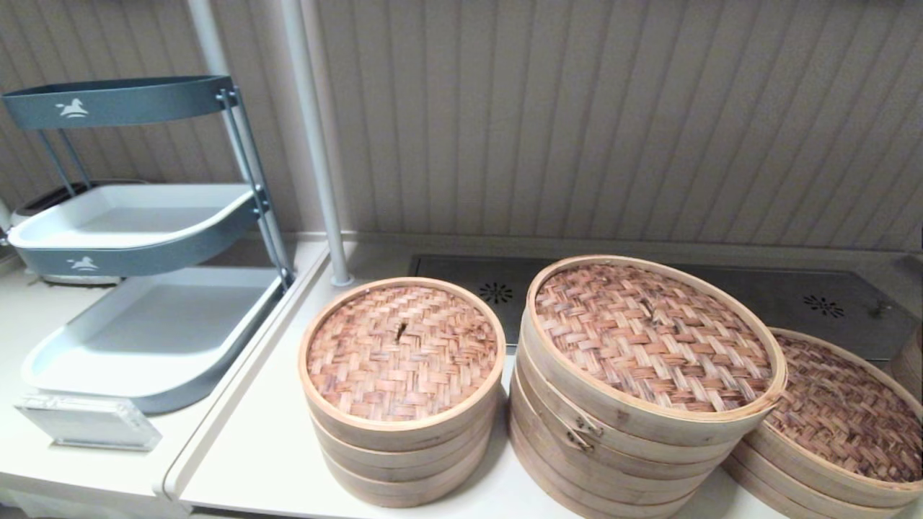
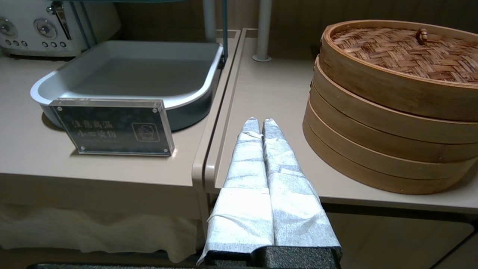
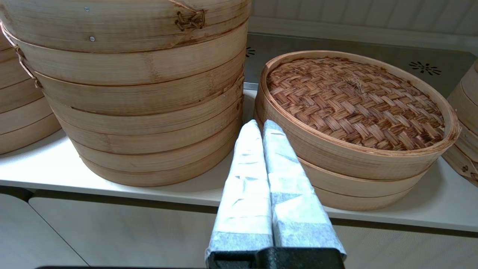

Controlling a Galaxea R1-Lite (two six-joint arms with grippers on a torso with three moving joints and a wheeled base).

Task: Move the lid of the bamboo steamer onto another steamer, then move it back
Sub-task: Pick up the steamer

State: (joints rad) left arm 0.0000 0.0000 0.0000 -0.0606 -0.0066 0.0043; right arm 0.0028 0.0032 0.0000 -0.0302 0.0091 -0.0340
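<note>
The bamboo steamer lid (image 1: 652, 335), with a tall pale rim and a light reddish-tan woven top, sits on the tall wide stack with a metal clasp (image 1: 585, 430) at the table's middle. Its rim (image 3: 123, 22) also fills the upper left part of the right wrist view. The other steamer (image 1: 844, 414), low and wide with a darker brown top (image 3: 354, 93), stands to its right. Neither gripper shows in the head view. My right gripper (image 3: 260, 123) is shut and empty at the table's front edge, pointing at the gap between these two stacks. My left gripper (image 2: 260, 121) is shut and empty, left of the narrow stack.
A narrower three-tier steamer stack (image 1: 402, 360) stands left of the tall one. Further left are a grey tiered tray rack (image 1: 144, 216), an acrylic sign (image 2: 112, 127) and a white pole (image 1: 314, 144). A metal drain panel (image 1: 793, 295) lies behind. Another steamer (image 1: 910, 364) is at the far right edge.
</note>
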